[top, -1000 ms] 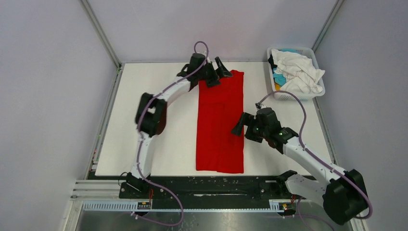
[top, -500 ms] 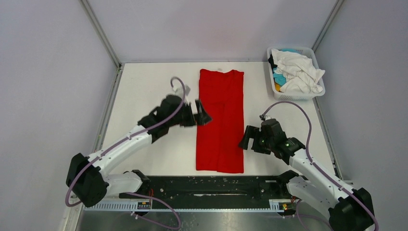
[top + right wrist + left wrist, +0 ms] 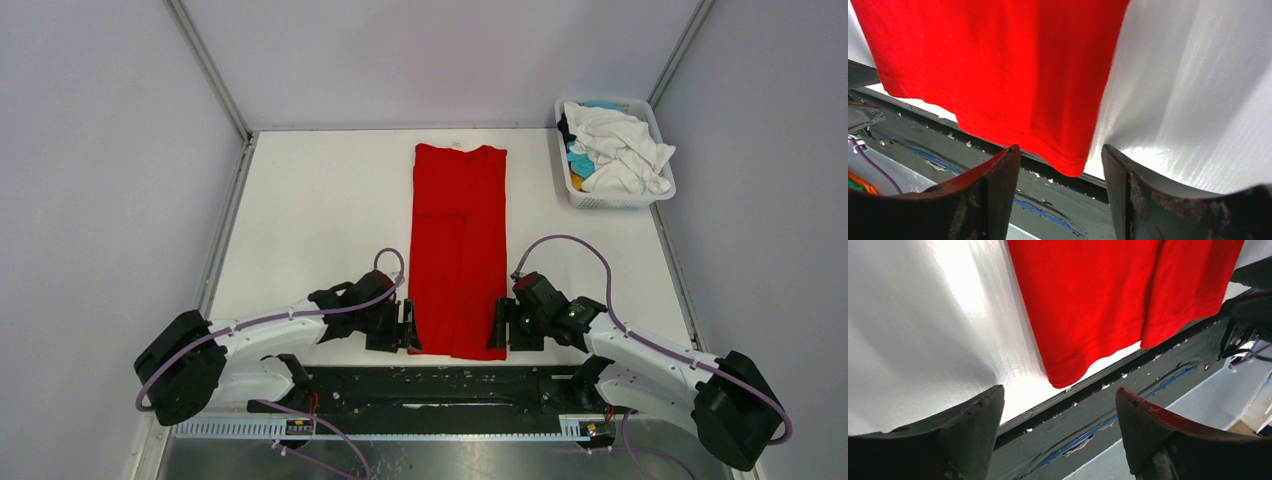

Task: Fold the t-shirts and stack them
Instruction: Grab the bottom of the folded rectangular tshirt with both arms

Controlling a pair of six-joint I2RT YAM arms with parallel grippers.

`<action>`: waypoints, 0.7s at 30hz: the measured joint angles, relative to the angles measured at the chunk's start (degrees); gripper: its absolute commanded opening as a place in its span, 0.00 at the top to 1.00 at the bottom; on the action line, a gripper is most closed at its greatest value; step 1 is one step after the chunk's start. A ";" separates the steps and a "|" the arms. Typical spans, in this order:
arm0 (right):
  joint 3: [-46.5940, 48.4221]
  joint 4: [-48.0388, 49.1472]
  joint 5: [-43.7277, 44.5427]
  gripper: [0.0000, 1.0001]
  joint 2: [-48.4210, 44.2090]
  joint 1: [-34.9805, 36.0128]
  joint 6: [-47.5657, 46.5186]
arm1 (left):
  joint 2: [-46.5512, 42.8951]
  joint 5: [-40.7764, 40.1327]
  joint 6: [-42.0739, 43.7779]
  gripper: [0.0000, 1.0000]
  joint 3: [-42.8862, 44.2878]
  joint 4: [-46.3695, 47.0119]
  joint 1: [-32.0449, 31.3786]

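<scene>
L gripper & R gripper, jaws apart, empty, by red t-shirt near corners.

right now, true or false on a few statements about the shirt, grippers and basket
1. The red shirt lies flat on the table, folded into a long strip. True.
2. Both grippers are at the shirt's far end. False: the left gripper and right gripper sit at its near corners, one on each side.
3. The left gripper is shut on the shirt. False: its jaws stand open, with the shirt's corner ahead of them, not gripped.
4. The basket at the far right holds clothes, with white cloth on top. True.
</scene>
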 measured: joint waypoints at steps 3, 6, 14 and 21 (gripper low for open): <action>-0.09 0.74 -0.74 0.43 0.98 0.42 0.96 | 2.10 1.16 -0.90 0.51 -0.02 2.25 -0.07; -0.33 1.03 -1.25 0.48 1.68 0.76 1.97 | 3.85 1.77 -1.18 0.62 -0.02 3.63 -0.09; -0.52 0.33 -1.60 0.77 2.80 1.20 3.45 | 7.02 2.45 -1.38 1.00 -0.04 5.42 -0.33; -0.74 -2.49 -0.98 1.00 2.12 1.33 4.07 | 6.49 2.97 -1.46 1.00 -1.03 6.36 -0.35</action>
